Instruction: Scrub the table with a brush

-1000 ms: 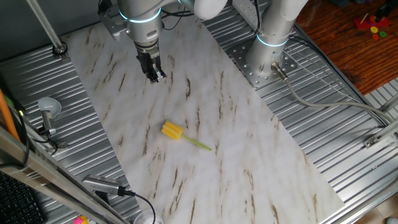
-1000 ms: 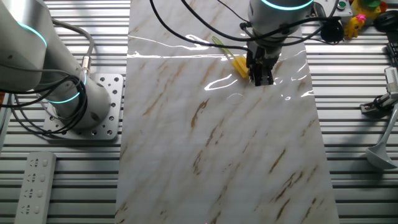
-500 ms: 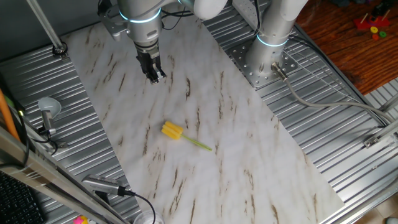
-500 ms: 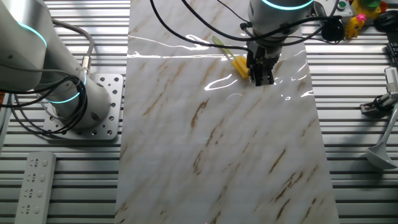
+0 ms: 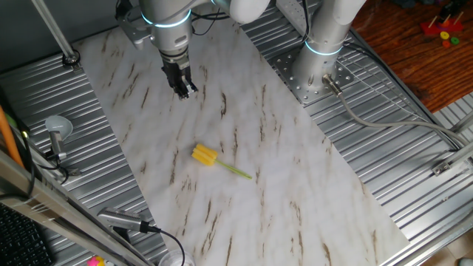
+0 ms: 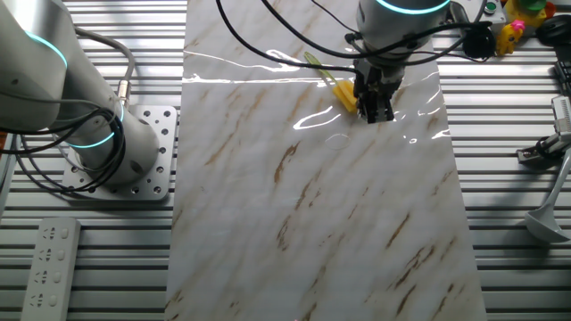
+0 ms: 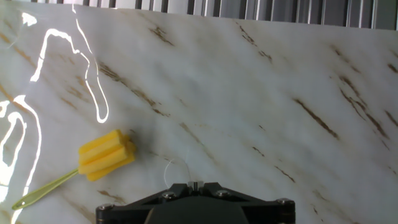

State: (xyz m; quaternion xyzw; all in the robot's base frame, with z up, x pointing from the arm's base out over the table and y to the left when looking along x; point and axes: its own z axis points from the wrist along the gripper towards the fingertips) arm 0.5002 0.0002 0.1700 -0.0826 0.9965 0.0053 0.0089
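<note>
One gripper (image 5: pixel 183 89) hangs over the far part of the table (image 5: pixel 295 177), fingers pointing down, holding nothing. Its jaws look drawn close together in both fixed views, and the hand view shows the fingertips at the bottom centre, though whether a narrow gap remains cannot be told.

Outward from it lies the brush (image 5: pixel 216 162), flat on the marble and well apart from the gripper, with the yellow bristle head toward the gripper's side and the thin handle trailing away. In the hand view the brush (image 7: pixel 93 163) sits low and to the left, off the fingers' line. That offset suggests the arm is poised above the surface before lining up on the handle; the pickup is not yet done and no scrubbing has begun.

Set against the frames from a second and half a second ago, nothing has shifted: gripper, arm and brush occupy the same spots in both fixed views.
</note>
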